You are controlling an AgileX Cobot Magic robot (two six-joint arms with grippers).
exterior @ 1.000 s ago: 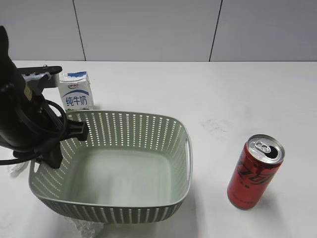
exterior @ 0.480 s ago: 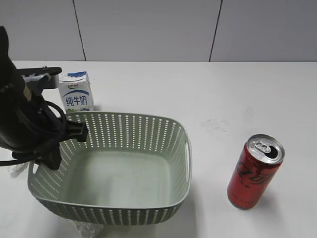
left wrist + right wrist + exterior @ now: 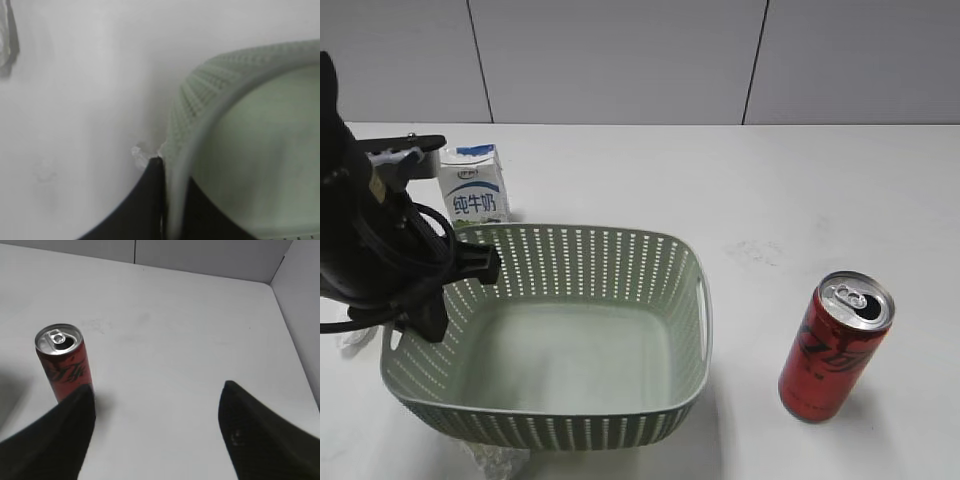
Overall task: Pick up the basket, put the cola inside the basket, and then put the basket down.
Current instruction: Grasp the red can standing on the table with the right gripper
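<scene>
The pale sage-green basket (image 3: 580,265) stands at the lower left of the exterior view. My left gripper (image 3: 423,318) is shut on its left rim, one finger inside and one outside. In the left wrist view the gripper (image 3: 172,167) pinches the basket wall (image 3: 215,80). The red cola can (image 3: 835,345) stands upright on the table, to the right of the basket and apart from it. My right gripper (image 3: 157,387) is open and empty, with the cola (image 3: 65,362) just beyond its left finger. The right gripper does not show in the exterior view.
A white-and-blue milk carton (image 3: 473,185) stands behind the basket's far left corner. Crumpled clear plastic (image 3: 490,462) lies under the basket's front left. The white table meets a grey wall at the back. A side wall (image 3: 305,300) rises right of the right gripper.
The basket has shifted slightly in the left gripper's hold, a little to the right, and its front edge sits slightly higher. The cola and carton have not moved.
</scene>
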